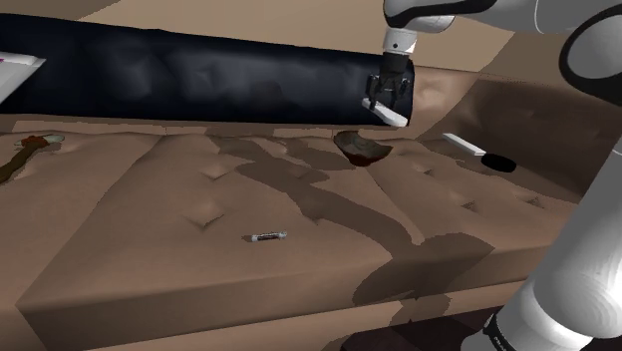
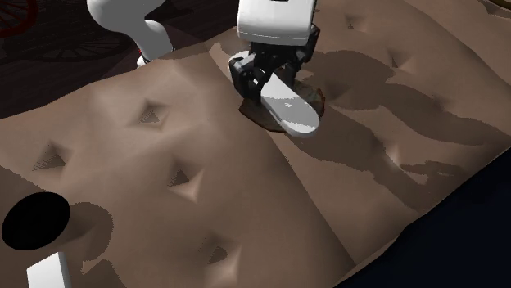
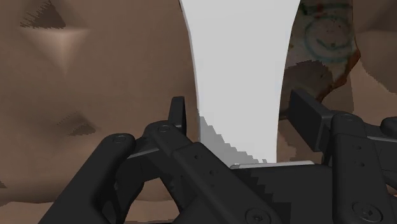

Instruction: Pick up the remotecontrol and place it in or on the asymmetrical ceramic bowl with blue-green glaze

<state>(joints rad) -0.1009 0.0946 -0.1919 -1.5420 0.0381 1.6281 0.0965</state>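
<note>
Widest of all is the brown, button-tufted upholstered seat (image 1: pixel 199 199), spreading across the shoulder view with shadows streaked over its dimples. Along its back edge lies a long dark navy bolster (image 1: pixel 199 75), soft and creased. In from the shoulder view's right comes the white arm (image 1: pixel 588 229) with dark joints, reaching up and over to the far side of the seat.

At its end, the all-black two-finger gripper (image 1: pixel 386 98) points down, and it isn't gripping anything: the fingers (image 3: pixel 310 113) stand open on either side of a plain white, slim, flat remote control (image 3: pixel 238 63). The remote control (image 2: pixel 293 112) hangs clear of the cushion, sticking out below the gripper (image 2: pixel 274 82) at a slant.

Right underneath and just beside it sits a small brown lopsided bowl (image 1: pixel 361 148), resting on the seat; the wrist view catches a blue-green ring of glaze inside that bowl (image 3: pixel 324 38), next to the remote's far end. Remote and bowl are apart.

Further along toward the shoulder view's right lies a white bar with a black round end (image 1: pixel 480 153). Smallest of all, a thin dark-and-pale stick (image 1: pixel 267 236) lies alone near the front of the seat.
</note>
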